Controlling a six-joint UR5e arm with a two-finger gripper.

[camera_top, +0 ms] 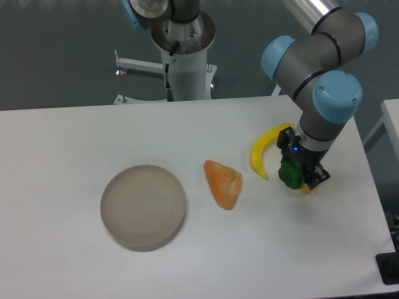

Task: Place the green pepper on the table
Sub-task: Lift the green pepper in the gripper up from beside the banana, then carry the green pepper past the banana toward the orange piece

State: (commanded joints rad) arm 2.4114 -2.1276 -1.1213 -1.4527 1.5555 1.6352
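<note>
The pincer [302, 176], closed on the green pepper [288, 173] near the table's [62, 261] right edge, should lower gently until contact, then open.

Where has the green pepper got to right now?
The green pepper is in the gripper at the right of the table, just right of the banana.

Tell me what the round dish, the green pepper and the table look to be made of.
Round dish: matte grey-beige, likely plastic or glazed ceramic; it gives off no sharp highlights.
Green pepper, in the pincer: glossy skin with small bright glints, possibly a plastic toy.
Table: flat white, matte, probably laminate; reflections are soft and even.
</note>
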